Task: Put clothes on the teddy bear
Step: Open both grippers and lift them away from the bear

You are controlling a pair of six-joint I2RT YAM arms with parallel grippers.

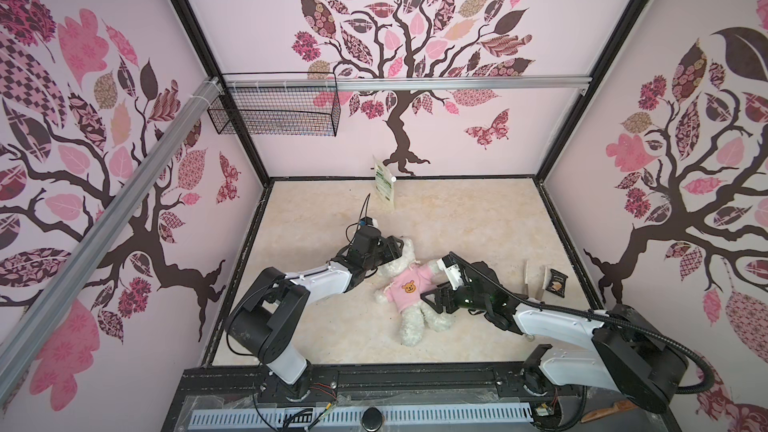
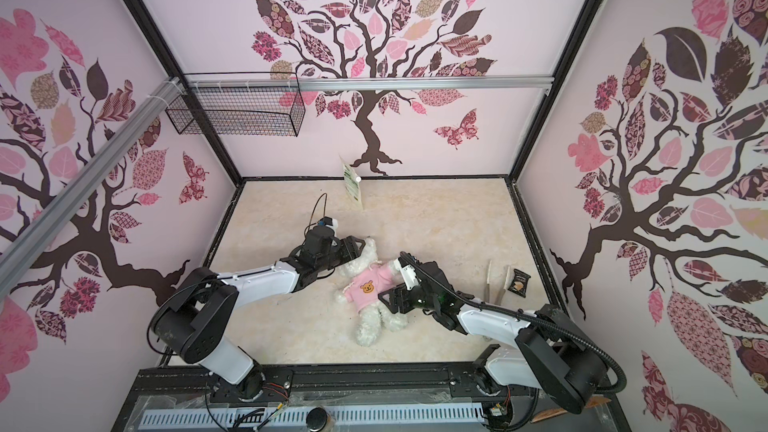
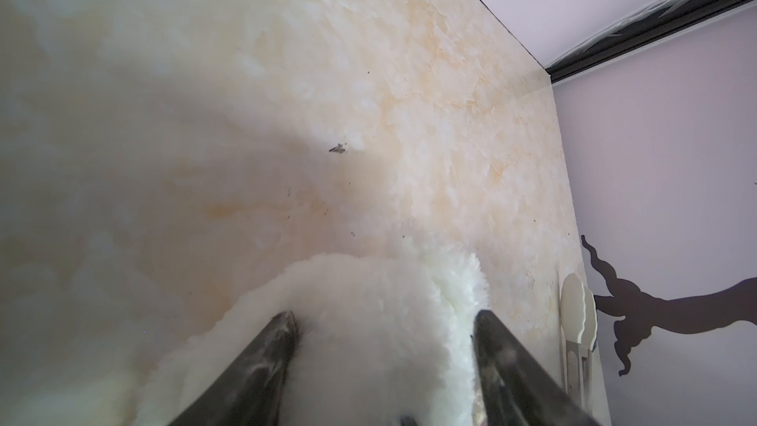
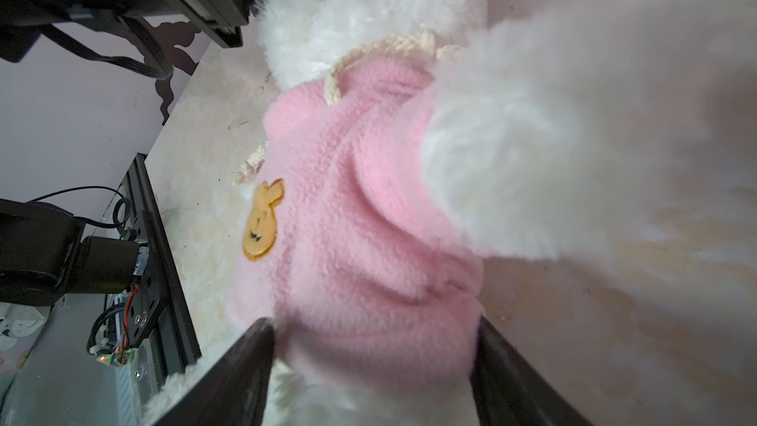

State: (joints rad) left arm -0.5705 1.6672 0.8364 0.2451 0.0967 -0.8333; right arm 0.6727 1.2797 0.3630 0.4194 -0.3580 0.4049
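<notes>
Lying between both grippers, the teddy bear [image 1: 409, 284] has its head straddled by the spread left gripper [image 3: 383, 321], its waist by the spread right gripper [image 4: 372, 331].

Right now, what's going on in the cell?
Two arms are dressing a teddy bear that lies on its back on the table. The pink top is already over its body, arms through the sleeves. The left tool straddles the bear's head, jaws wide on either side of the fur. The right tool sits at the top's lower hem, jaws wide on either side of it. Whether either is actually squeezing is unclear.
</notes>
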